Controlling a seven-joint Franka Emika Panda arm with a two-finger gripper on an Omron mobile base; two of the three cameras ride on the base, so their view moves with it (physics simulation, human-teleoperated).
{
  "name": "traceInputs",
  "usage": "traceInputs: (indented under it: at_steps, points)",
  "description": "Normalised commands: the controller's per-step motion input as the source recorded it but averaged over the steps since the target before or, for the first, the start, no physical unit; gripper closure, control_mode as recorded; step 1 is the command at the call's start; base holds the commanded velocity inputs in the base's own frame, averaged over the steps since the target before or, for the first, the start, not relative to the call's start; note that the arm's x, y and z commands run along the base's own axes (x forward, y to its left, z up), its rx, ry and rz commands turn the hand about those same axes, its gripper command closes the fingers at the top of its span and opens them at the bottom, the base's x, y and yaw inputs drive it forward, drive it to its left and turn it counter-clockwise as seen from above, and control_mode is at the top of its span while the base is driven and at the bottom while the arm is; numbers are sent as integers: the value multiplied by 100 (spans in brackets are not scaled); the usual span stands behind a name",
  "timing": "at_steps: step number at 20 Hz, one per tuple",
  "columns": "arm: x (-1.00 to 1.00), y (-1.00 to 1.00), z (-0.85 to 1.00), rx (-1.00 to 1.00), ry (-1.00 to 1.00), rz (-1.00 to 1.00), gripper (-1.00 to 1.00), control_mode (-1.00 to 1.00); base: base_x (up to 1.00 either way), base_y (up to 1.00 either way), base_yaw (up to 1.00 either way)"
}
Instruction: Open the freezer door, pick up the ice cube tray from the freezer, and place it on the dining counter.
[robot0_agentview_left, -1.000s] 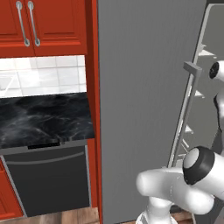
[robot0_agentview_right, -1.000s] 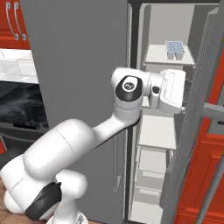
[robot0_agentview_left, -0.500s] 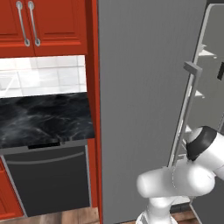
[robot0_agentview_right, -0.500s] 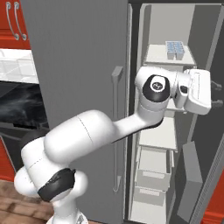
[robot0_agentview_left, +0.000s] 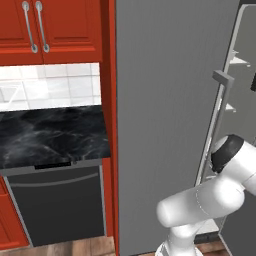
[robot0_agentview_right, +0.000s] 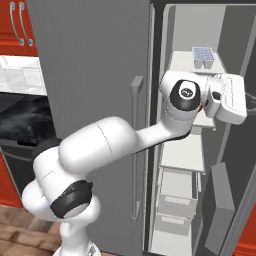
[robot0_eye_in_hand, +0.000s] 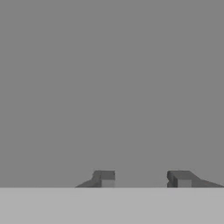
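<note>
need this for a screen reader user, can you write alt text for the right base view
A white robot arm reaches into the open freezer, its gripper at the right edge, level with the second shelf. A pale blue ice cube tray sits on the top shelf above the hand. The closed grey door with a vertical handle stands left.

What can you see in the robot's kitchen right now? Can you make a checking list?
Surface: black marble worktop beside the fridge, white tiles behind it.
Job's things: freezer stands open, white shelves showing; ice cube tray lies on the top shelf; freezer door swung out at the right.
Clutter: nothing seen.
Pincer: pincer with a gap between its tips, facing a plain grey surface, nothing between them; open.
Cables: nothing seen.
Surroundings: red cabinets, dark dishwasher, grey fridge door shut, wooden floor.
</note>
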Motion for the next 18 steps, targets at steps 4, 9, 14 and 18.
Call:
traceInputs:
  at_steps: [4,9,14,18]
  points:
    - [-24,3,0,0,3,0,-100,-100,0,0,0]
    - [-37,50,2,0,3,1,-100,-100,0,0,0]
    - [-28,94,7,-1,7,8,-100,-100,0,0,0]
    - [-30,98,11,0,12,13,-100,-100,0,0,0]
